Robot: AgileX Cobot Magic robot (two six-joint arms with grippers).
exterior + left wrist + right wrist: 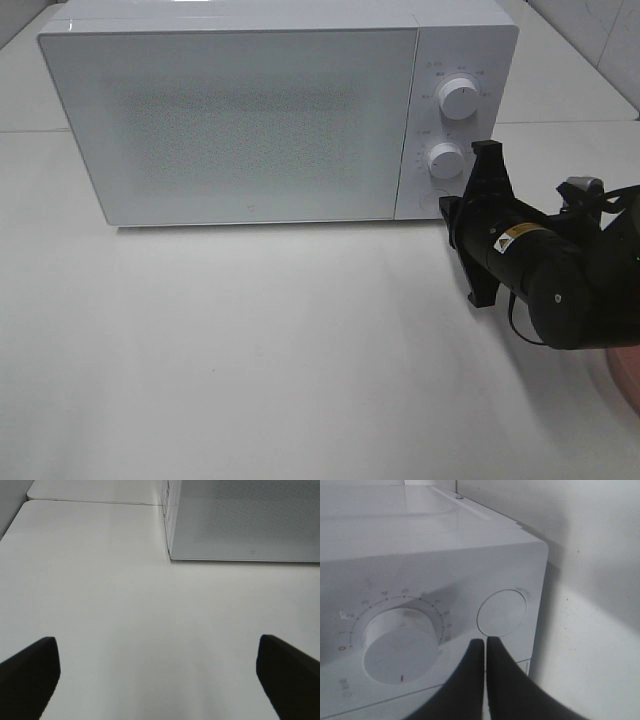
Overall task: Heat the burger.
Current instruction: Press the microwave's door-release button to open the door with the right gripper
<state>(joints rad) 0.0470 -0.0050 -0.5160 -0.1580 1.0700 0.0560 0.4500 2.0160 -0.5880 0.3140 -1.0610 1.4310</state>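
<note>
The burger is out of view in every frame. A white microwave (230,110) stands at the back of the table with its door closed. My right gripper (444,207) is shut and empty, its tips just in front of the round push button (501,612) at the bottom of the control panel; the right wrist view shows the tips (485,642) meeting just short of that button, beside the lower knob (400,652). My left gripper (157,655) is open and empty over bare table, off the microwave's (240,520) front left corner.
The control panel carries an upper knob (458,97) and a lower knob (446,158). A pink plate's edge (625,375) shows at the right border, partly behind the right arm. The white table (250,350) stretches in front of the microwave.
</note>
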